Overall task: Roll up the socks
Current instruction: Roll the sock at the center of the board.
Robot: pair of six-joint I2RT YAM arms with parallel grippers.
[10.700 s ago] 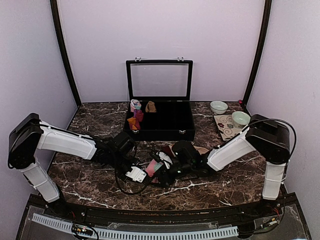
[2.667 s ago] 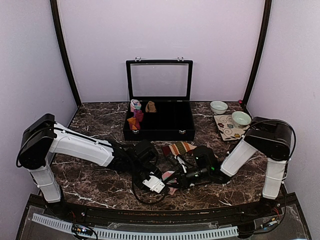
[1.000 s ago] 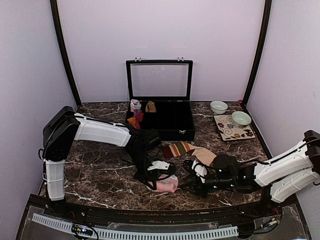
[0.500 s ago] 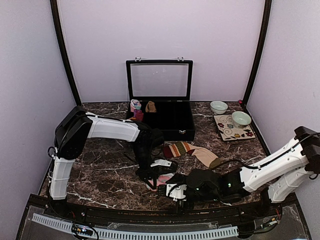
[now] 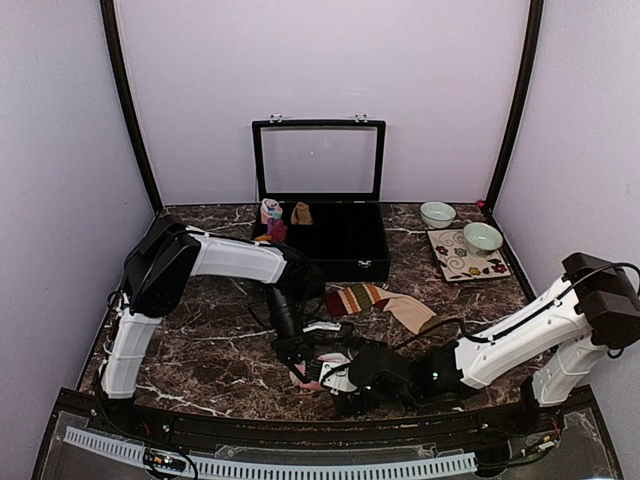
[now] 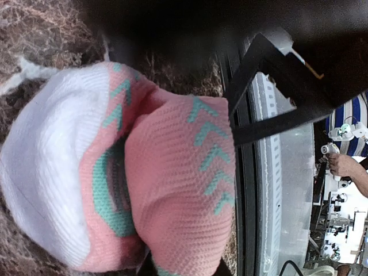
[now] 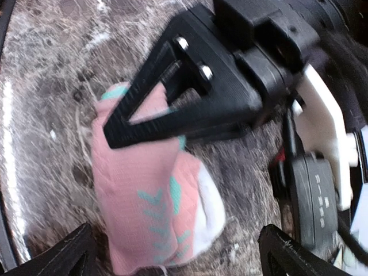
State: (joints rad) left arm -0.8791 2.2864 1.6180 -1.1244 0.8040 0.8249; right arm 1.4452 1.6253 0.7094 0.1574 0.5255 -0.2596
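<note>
Seen from above, the left gripper point(image 5: 300, 362) comes down onto the pink socks point(image 5: 302, 378). They lie as a bundle on the marble table point(image 5: 200, 350), near its front edge and a little left of the middle. The right gripper point(image 5: 336, 388) is just to the right of the bundle and points at it. The striped socks point(image 5: 372, 299) lie flat farther back, between the bundle and the black case point(image 5: 325, 262), whose lid stands open. Small rolled bundles point(image 5: 271, 211) sit in the left part of the case. At the far right, two pale bowls point(image 5: 437, 214) stand by a patterned mat point(image 5: 455, 262).

In the left wrist view the pink socks point(image 6: 172, 190) fill the left and middle of the picture. They are folded over themselves, with mint arrows and a white part at the left. The left gripper pinches this bundle; its dark fingers show only as blur at the top and bottom edges.

In the right wrist view the right gripper's fingertips point(image 7: 63, 259) stand spread wide at the two lower corners and hold nothing. The pink socks point(image 7: 144, 207) lie on the table between them and beyond. A black triangular finger of the left gripper point(image 7: 172, 98) presses on the far end of the bundle.
</note>
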